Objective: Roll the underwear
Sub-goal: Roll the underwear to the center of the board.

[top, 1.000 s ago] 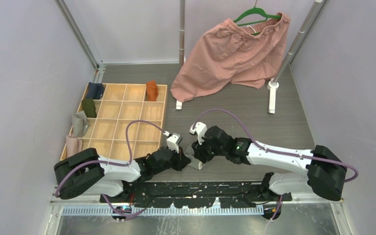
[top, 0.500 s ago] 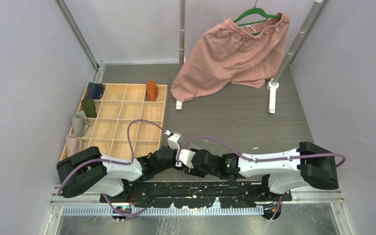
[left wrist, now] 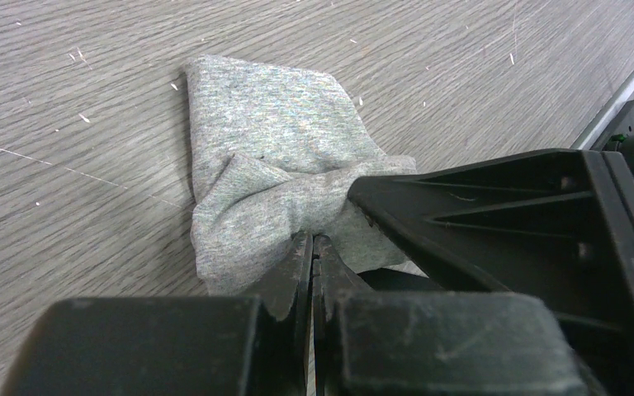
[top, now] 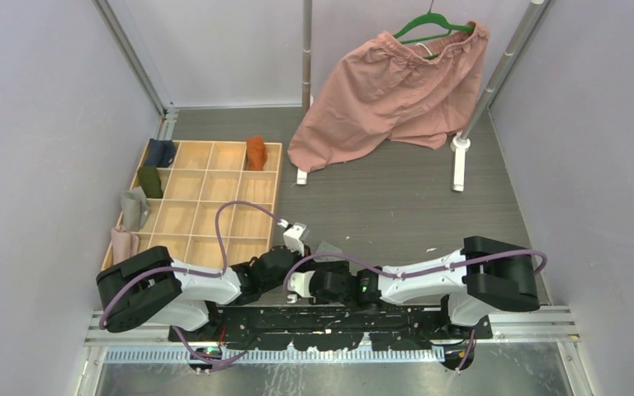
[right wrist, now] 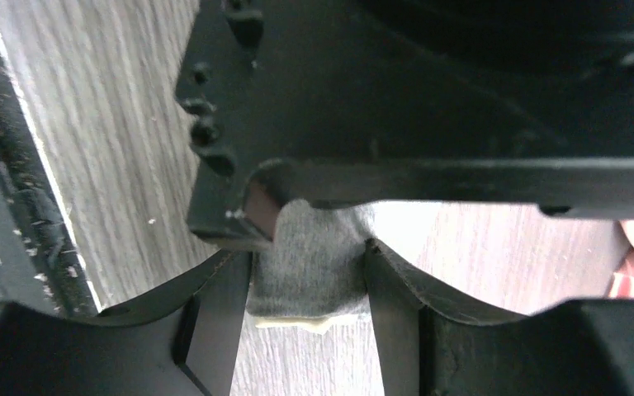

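The grey underwear (left wrist: pixel 276 157) lies bunched on the wood-grain table near the front edge. My left gripper (left wrist: pixel 312 241) is shut, pinching a fold at the near side of it. My right gripper (right wrist: pixel 309 272) is closing on another part of the grey cloth (right wrist: pixel 314 256), with cream trim (right wrist: pixel 297 320) showing below. In the top view both grippers meet, left (top: pixel 295 266) and right (top: pixel 304 279), and only a corner of the grey underwear (top: pixel 328 248) shows. The rust-orange underwear (top: pixel 255 152) sits in a back compartment of the wooden tray (top: pixel 215 247).
The tray's left compartments hold dark blue (top: pixel 161 152), green (top: pixel 150 181), grey (top: pixel 134 209) and pink (top: pixel 122 243) cloth pieces. Big pink shorts (top: pixel 396 91) hang on a green hanger from a rack with posts (top: pixel 460 161) at the back. The black mounting rail (top: pixel 330 318) runs along the near edge.
My right arm has swung in from the right and down toward the near edge, closing in on my left gripper. The grey underwear is now mostly hidden under the grippers.
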`<state>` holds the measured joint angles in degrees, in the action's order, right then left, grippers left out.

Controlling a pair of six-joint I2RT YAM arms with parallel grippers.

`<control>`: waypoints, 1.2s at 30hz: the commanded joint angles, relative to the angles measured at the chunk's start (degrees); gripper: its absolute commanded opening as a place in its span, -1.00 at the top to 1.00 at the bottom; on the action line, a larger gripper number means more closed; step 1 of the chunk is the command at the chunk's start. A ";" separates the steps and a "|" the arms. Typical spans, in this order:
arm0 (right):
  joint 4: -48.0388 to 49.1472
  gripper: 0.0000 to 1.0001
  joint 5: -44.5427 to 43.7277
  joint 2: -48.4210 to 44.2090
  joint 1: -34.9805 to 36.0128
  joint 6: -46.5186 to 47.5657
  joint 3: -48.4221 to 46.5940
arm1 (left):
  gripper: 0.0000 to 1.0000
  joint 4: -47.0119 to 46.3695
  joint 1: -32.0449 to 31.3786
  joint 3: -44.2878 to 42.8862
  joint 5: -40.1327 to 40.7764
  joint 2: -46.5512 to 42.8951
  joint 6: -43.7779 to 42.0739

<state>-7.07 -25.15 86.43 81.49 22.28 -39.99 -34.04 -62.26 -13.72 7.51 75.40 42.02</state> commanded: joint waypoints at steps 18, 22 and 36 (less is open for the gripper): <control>7.61 0.98 -5.56 1.03 0.55 -9.16 2.97 | 0.99 16.08 0.13 1.16 10.91 -20.31 3.15; 13.13 0.98 -1.31 -1.37 0.59 -12.61 5.67 | 0.99 25.85 0.21 0.89 15.42 -31.24 2.11; 21.55 0.98 17.46 -9.08 -6.54 -29.17 13.33 | 0.99 31.67 0.22 1.95 13.57 -40.77 0.55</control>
<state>11.70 -16.32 79.64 77.19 0.69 -28.62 -2.13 -61.87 -11.99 21.37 34.35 44.12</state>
